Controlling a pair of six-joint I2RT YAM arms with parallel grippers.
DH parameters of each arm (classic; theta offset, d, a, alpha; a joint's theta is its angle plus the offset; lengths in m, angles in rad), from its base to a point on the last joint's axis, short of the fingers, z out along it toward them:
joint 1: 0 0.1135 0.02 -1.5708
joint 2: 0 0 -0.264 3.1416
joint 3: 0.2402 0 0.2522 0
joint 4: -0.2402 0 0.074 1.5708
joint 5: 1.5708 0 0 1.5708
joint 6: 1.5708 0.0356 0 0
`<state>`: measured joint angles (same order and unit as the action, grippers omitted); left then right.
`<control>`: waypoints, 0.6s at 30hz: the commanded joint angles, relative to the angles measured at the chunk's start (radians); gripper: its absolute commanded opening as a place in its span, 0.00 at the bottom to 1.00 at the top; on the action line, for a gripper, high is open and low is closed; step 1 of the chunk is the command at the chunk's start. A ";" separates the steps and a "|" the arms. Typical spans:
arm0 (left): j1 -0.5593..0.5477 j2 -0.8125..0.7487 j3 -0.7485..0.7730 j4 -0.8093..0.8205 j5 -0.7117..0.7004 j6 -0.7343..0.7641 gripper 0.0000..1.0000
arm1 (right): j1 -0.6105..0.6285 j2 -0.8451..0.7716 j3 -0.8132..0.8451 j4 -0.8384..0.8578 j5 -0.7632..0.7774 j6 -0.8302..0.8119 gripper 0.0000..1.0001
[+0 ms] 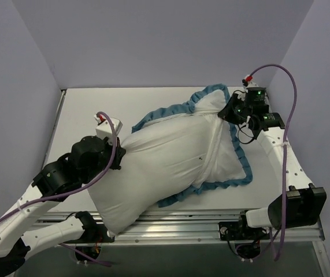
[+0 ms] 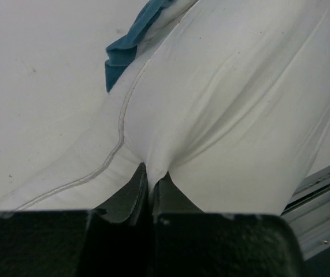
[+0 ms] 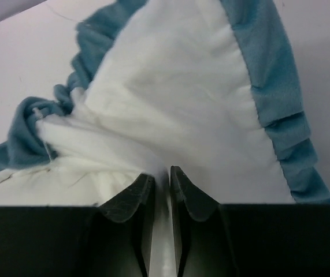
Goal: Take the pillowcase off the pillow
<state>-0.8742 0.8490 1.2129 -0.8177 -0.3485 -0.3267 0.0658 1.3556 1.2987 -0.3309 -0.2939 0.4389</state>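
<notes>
Both grippers were clamped on cloth: left gripper [image 2: 151, 178] pinched the pillow [image 1: 153, 167] near left, right gripper [image 3: 162, 174] pinched the pillowcase [image 1: 225, 161] far right; pillow half out, mid-table [image 1: 84, 109].

You are looking at a white, matte table [image 1: 147, 101]. Along its near edge runs a silver metal rail [image 1: 182, 222] with grooves along its length; in the left wrist view you catch it at the lower right. Pale lavender walls close the table in on three sides: the back wall [image 1: 165, 40] along the far edge, the left wall [image 1: 14, 86] and the right wall [image 1: 323, 52] along the side edges. In the left wrist view, a few tiny dark specks [image 2: 30, 69] dot the table's surface.
</notes>
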 commanded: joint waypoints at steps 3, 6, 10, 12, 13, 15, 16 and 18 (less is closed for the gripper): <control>0.078 0.125 -0.030 0.187 -0.156 0.115 0.02 | 0.110 -0.006 -0.042 0.200 0.128 -0.040 0.28; 0.223 0.240 -0.013 0.308 -0.056 0.146 0.04 | 0.147 -0.036 -0.079 0.208 0.130 -0.034 0.49; 0.285 0.364 0.013 0.455 0.005 0.216 0.65 | 0.196 -0.098 -0.143 0.185 0.134 -0.039 0.64; 0.276 0.387 0.058 0.457 0.067 0.241 0.91 | 0.215 -0.153 -0.206 0.165 0.150 -0.037 0.70; 0.246 0.392 0.066 0.453 0.087 0.248 0.95 | 0.219 -0.171 -0.226 0.159 0.153 -0.037 0.71; 0.178 0.377 0.050 0.460 0.091 0.306 0.97 | 0.223 -0.232 -0.287 0.136 0.165 -0.035 0.76; 0.079 0.357 0.036 0.468 0.053 0.331 0.96 | 0.224 -0.252 -0.306 0.130 0.168 -0.034 0.77; -0.020 0.338 0.005 0.479 0.020 0.412 0.94 | 0.224 -0.314 -0.340 0.110 0.171 -0.032 0.81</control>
<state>-0.7601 1.2407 1.2064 -0.4374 -0.3347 -0.0494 0.2897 1.1244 0.9897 -0.1993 -0.1631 0.4149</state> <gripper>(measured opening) 0.945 0.796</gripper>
